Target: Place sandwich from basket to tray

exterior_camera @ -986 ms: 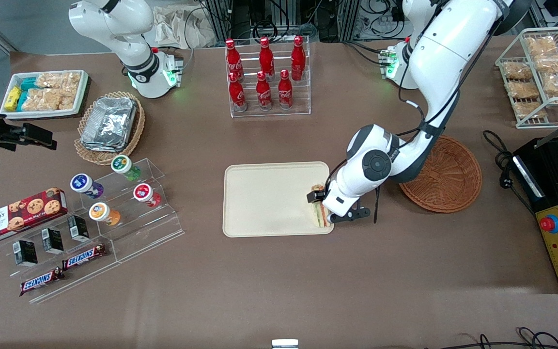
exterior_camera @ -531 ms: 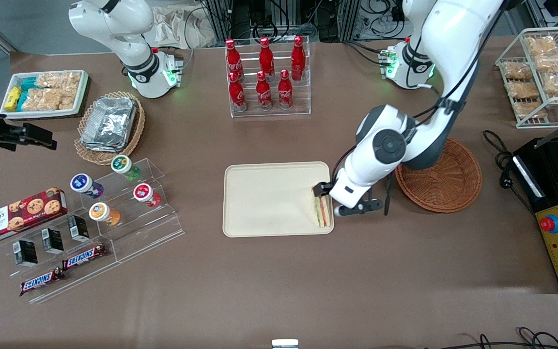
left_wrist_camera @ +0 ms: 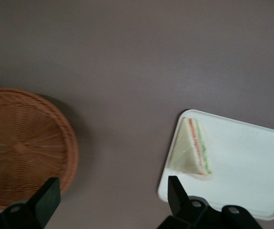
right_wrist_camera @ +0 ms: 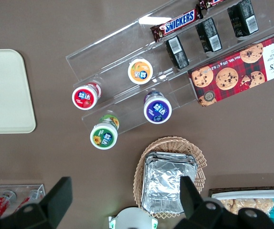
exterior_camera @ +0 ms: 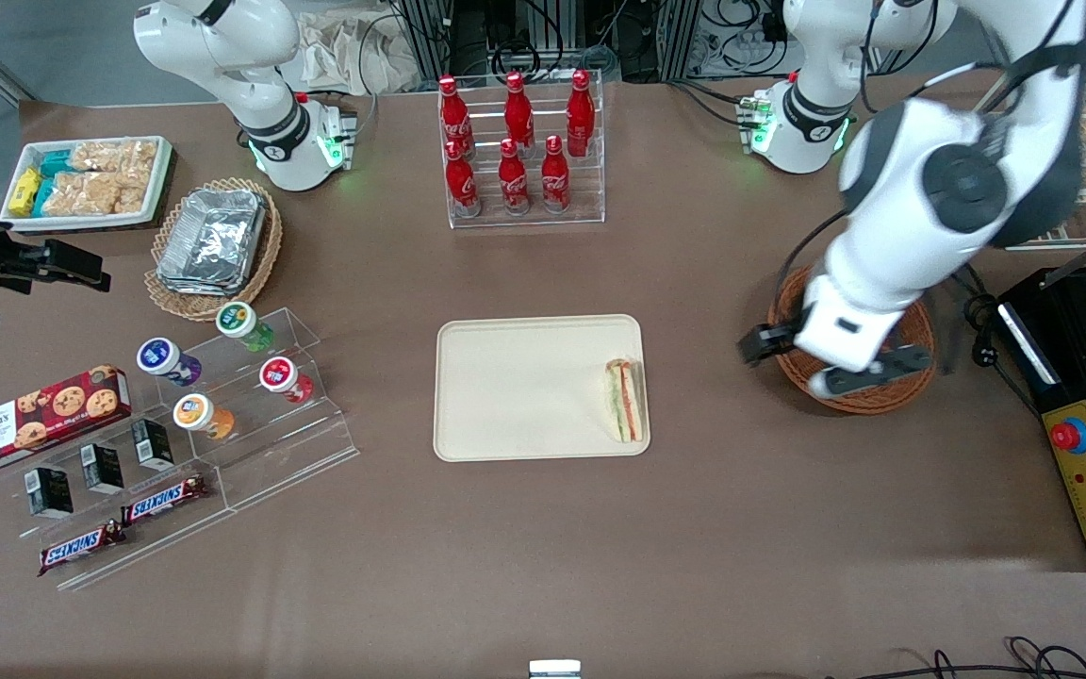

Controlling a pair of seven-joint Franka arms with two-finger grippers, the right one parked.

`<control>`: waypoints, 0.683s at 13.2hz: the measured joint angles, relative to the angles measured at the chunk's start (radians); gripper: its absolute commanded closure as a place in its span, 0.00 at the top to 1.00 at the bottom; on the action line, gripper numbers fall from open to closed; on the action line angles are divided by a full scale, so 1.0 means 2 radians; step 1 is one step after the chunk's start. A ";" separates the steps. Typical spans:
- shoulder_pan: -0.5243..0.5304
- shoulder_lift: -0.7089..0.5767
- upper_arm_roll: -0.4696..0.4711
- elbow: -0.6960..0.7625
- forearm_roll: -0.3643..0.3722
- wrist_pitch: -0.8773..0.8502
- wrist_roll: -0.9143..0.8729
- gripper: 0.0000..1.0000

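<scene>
"WALKER'S" stands on the red tartan cookie box point(exterior_camera: 39, 419), with the same name partly cut off in the right wrist view point(right_wrist_camera: 244, 71). "SNICKERS" is printed on two bars point(exterior_camera: 162, 499) point(exterior_camera: 81, 546) in the clear rack; one reads plainly in the right wrist view point(right_wrist_camera: 180, 23). The red bottles point(exterior_camera: 513, 141) carry white Coca-Cola script.

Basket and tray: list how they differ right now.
The basket is round, reddish-brown wicker; the tray is a flat, cream, rounded rectangle. The basket holds nothing visible; the tray carries the sandwich at its edge nearest the basket. The open claw hangs above the basket, not the tray. Both rest on the table.
</scene>
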 measured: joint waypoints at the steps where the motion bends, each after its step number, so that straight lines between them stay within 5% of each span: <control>1: 0.000 -0.004 0.024 0.018 0.000 -0.024 0.024 1.00; 6: 0.002 -0.015 0.131 0.042 0.000 -0.056 0.155 1.00; 9: 0.011 -0.042 0.136 0.045 0.000 -0.095 0.180 1.00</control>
